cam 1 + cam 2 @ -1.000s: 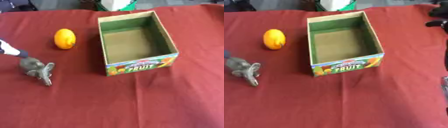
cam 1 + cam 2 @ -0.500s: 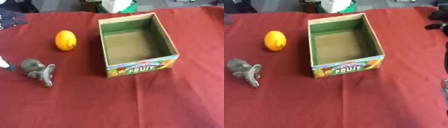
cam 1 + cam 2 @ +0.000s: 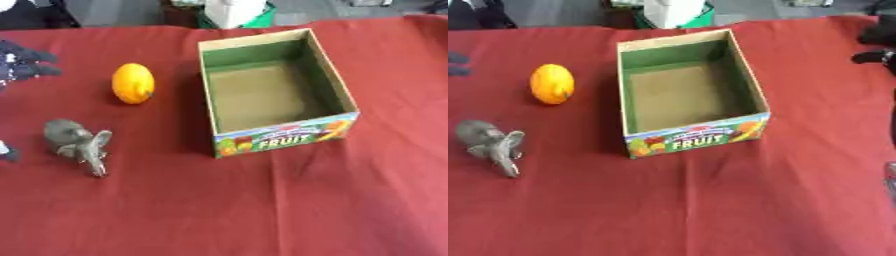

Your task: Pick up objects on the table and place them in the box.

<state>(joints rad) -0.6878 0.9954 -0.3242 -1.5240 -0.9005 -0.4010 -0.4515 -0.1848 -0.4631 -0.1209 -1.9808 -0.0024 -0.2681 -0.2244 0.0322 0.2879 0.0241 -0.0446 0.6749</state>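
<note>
here, a red cloth (image 3: pixel 262 210) covers the table, and on it stands an open cardboard box (image 3: pixel 278 92) with green inner walls, a brown floor and a printed front panel that reads "fruit" among pictures of fruit. the box stands upright with nothing inside it.

to the left of the box lies a yellow-orange lemon (image 3: pixel 133 83), near the box's left wall but not touching it. nearer the viewer and further left lies a small grey toy elephant (image 3: pixel 77 144), on the cloth, its trunk pointing toward the near edge. the lemon and the elephant are apart from each other, and both lie outside the box.

the left hand (image 3: pixel 22 65) shows at the left edge, level with the lemon but well apart from it; its dark fingers reach out toward the right and hold nothing, so it reads as open. a small white and dark piece of the left thumb (image 3: pixel 5 150) shows at the left edge just beside the elephant, not touching it.

the right hand (image 3: pixel 875 47) shows as a dark shape at the right edge of the right eye view, beyond the box's far right corner; whether its fingers are open or closed cannot be told.

beyond the far edge of the table stands a white and green thing (image 3: pixel 234 11), blurred.
</note>
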